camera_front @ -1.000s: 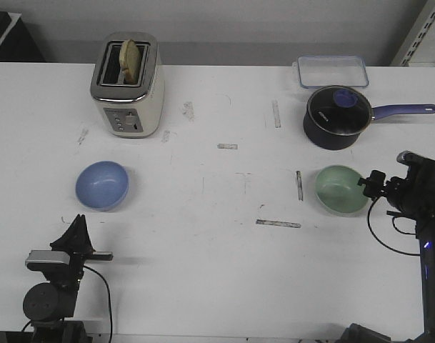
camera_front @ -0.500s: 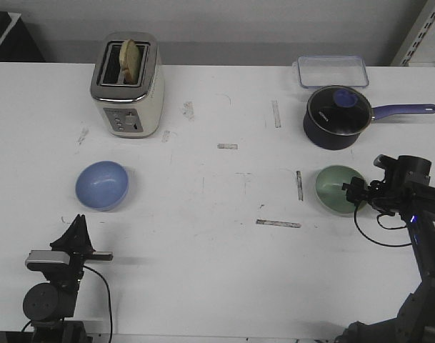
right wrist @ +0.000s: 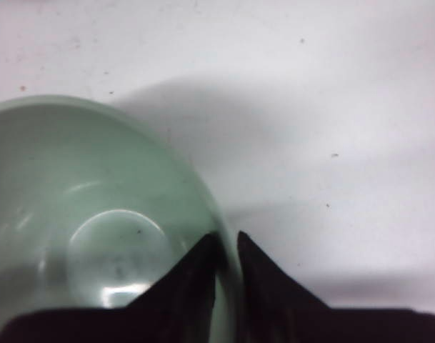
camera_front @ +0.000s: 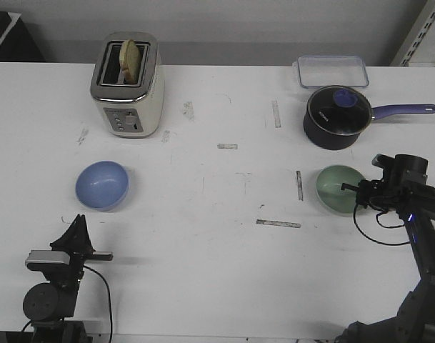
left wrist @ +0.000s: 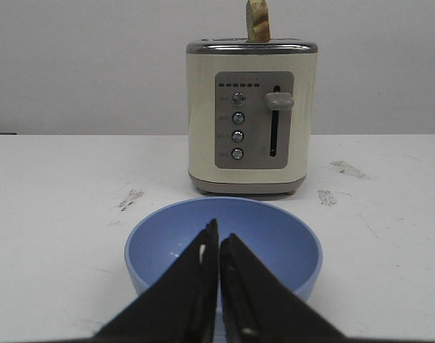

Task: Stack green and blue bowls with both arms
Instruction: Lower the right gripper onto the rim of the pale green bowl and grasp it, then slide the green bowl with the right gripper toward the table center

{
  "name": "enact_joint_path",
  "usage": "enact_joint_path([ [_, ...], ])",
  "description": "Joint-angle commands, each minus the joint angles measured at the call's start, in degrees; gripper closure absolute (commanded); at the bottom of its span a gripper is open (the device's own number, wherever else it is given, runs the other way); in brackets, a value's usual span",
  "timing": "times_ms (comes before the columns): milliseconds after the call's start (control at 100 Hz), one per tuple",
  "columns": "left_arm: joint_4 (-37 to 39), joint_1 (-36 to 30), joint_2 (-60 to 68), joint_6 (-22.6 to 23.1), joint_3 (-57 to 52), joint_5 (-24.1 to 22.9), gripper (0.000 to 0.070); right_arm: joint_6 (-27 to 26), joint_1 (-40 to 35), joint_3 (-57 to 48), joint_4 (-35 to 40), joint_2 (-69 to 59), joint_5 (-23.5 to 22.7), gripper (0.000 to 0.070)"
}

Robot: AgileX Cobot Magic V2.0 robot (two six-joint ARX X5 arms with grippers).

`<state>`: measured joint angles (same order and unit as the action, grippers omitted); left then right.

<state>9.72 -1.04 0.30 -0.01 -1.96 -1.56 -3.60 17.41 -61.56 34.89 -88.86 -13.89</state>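
Grabbing comes first: the right gripper [right wrist: 226, 246] pinches the green bowl [camera_front: 340, 189] rim, right of the table. Next, lift it toward the blue bowl [camera_front: 102, 185], far left. The left gripper [left wrist: 218, 246] is closed, empty.

- This looks like a robot test room — a lab, not a real kitchen.
- A big white table [camera_front: 217, 236] fills the view. It has scuff marks and bits of old tape on it.
- Kitchen things sit on it: a toaster [camera_front: 127, 86] with bread in it, a dark saucepan [camera_front: 338, 117], a clear food box [camera_front: 332, 71].
- The wall behind is plain grey.
- A metal shelf frame [camera_front: 426, 32] shows at the far right — like in a workroom.
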Motion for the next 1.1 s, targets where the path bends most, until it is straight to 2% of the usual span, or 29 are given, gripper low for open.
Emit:
enact_joint_path([
  [0, 0.66, -0.11, -0.11, -0.31, 1.22, 0.0, 0.0697, 0.37, 0.13, -0.74, -0.46, 1.22, 0.22, 0.0694],
  [180, 0.66, -0.11, -0.11, -0.31, 1.22, 0.0, 0.0697, -1.01, -0.17, -0.74, -0.48, 6.51, -0.26, 0.0694],
  [350, 0.66, -0.11, -0.11, -0.31, 1.22, 0.0, 0.0697, -3.39, -3.93, -0.74, -0.57, 9.84, -2.8, 0.0694],
  [540, 0.66, -0.11, -0.11, -0.31, 1.22, 0.0, 0.0697, -12.11, -14.19, -0.66, -1.99, 9.94, -2.75, 0.0694],
  [780, 0.66, -0.11, -0.11, -0.31, 1.22, 0.0, 0.0697, -23.5, -29.07, -0.57, -8.26, 8.04, -2.21, 0.0694],
  [1000, 0.66, -0.11, -0.11, -0.31, 1.22, 0.0, 0.0697, -28.98, -39.67, -0.55, -12.17, 2.25, -0.85, 0.0694],
  [1090, 0.66, -0.11, -0.11, -0.31, 1.22, 0.0, 0.0697, -29.44, -41.9, -0.57, -12.94, -0.15, -0.48, 0.0694],
])
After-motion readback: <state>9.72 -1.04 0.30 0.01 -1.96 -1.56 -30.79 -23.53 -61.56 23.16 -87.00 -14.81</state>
